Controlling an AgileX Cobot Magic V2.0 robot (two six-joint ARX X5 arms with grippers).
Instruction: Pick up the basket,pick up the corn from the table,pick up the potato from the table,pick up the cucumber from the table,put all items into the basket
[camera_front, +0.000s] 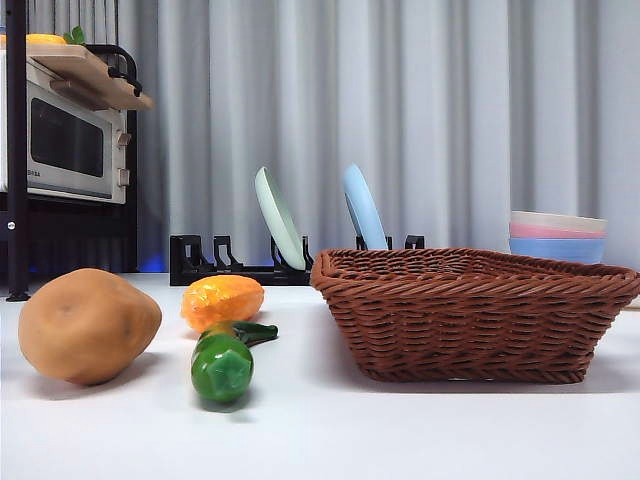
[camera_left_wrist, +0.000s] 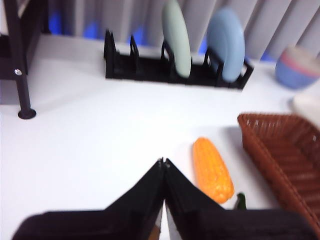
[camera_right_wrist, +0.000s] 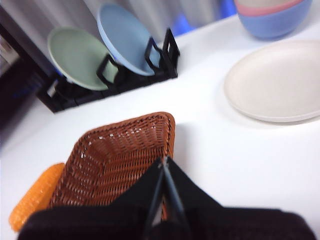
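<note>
Left gripper (camera_left_wrist: 164, 162): jaws together, nothing held; the corn (camera_left_wrist: 212, 169) lies well ahead of and below its tip, the basket (camera_left_wrist: 280, 150) beyond the corn. Right gripper (camera_right_wrist: 164, 161): jaws together, empty, tip short of the basket.

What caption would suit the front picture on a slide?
Potato, corn and cucumber lie on the white table beside an empty wicker basket.

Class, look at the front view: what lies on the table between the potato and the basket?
In the front view, the corn and the cucumber lie between the potato and the basket.
</note>
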